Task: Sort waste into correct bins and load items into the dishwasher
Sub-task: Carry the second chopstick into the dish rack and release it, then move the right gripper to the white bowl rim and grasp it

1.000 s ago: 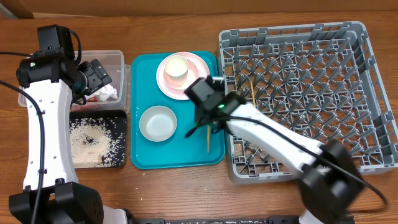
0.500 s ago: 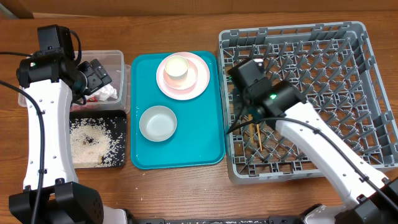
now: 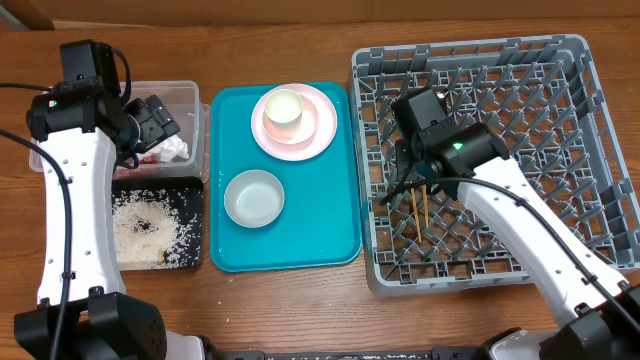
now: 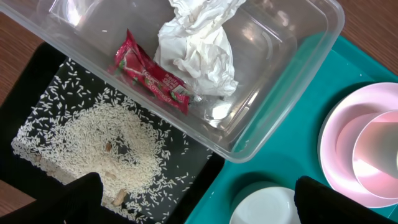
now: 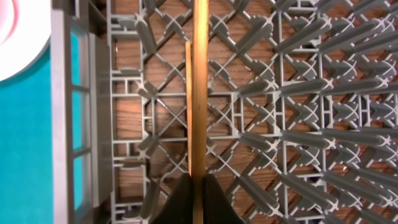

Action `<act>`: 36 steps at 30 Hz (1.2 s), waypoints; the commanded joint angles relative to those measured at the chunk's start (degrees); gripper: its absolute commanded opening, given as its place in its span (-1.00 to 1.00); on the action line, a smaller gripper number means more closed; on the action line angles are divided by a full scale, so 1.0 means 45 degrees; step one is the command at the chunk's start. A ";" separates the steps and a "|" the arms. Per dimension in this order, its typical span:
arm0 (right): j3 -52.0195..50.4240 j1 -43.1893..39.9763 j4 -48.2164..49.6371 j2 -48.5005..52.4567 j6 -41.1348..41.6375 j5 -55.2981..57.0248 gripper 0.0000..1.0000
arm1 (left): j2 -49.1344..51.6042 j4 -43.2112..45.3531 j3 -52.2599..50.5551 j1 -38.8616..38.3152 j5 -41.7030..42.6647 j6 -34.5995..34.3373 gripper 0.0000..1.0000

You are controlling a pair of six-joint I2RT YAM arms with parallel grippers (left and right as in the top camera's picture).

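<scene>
My right gripper point(image 5: 199, 200) point(image 3: 419, 183) is shut on a wooden chopstick point(image 5: 199, 93) low over the grey dishwasher rack point(image 3: 520, 70) point(image 5: 298, 112), near its left side. A second chopstick point(image 5: 188, 106) shows just left of the held one; both chopsticks point(image 3: 420, 206) look close together in the overhead view. My left gripper point(image 4: 199, 208) point(image 3: 163, 118) hangs open above the clear tub point(image 4: 298, 81) point(image 3: 190, 95), which holds a crumpled napkin point(image 4: 196, 53) and a red sauce packet point(image 4: 151, 73). Rice point(image 4: 118, 137) lies in the black tray point(image 3: 125, 190). A whitish bowl point(image 3: 283, 108) sits on the pink plate point(image 3: 322, 125), and a white bowl point(image 3: 254, 197) stands nearby.
The plate and bowls rest on a teal tray point(image 3: 330, 225) between the bins and the rack. The rack's upright pegs point(image 5: 311, 50) surround the held chopstick. Bare wooden table point(image 3: 300, 300) runs along the front edge.
My right gripper has carried the chopstick from the teal tray rightward to a spot over the rack's left side. The left arm has not moved.
</scene>
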 commanded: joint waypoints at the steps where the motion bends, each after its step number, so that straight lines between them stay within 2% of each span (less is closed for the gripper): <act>1: -0.0117 -0.0039 0.0170 -0.0034 -0.0117 0.0155 -0.92 | 0.0034 0.0019 0.0287 -0.0015 0.0063 -0.0170 1.00; 12: -0.0845 -0.0039 0.0748 -0.0024 -0.0107 0.0155 -0.91 | 0.0034 0.0015 0.0287 -0.0015 0.0063 -0.0170 1.00; 16: -0.1054 -0.0039 0.0933 -0.0015 -0.0102 0.0121 -0.70 | 0.0034 0.0015 0.0287 -0.0015 0.0063 -0.0170 1.00; 24: -0.1054 -0.0039 0.0996 -0.0015 -0.0039 -0.0554 -0.52 | 0.0034 0.0019 0.0287 -0.0015 0.0063 -0.0170 1.00; 27: -0.1054 -0.0039 0.1462 -0.0015 0.0792 -0.2409 -0.51 | 0.0034 0.0019 0.0287 -0.0015 0.0063 -0.0170 1.00; 32: -0.1054 0.0141 0.3351 -0.0015 0.1273 -0.7757 -0.50 | 0.0034 0.0015 0.0287 -0.0015 0.0063 -0.0170 1.00; 36: -0.1054 0.0894 0.5027 -0.0015 0.1394 -0.9423 -0.48 | 0.0034 0.0015 0.0287 -0.0015 0.0063 -0.0170 1.00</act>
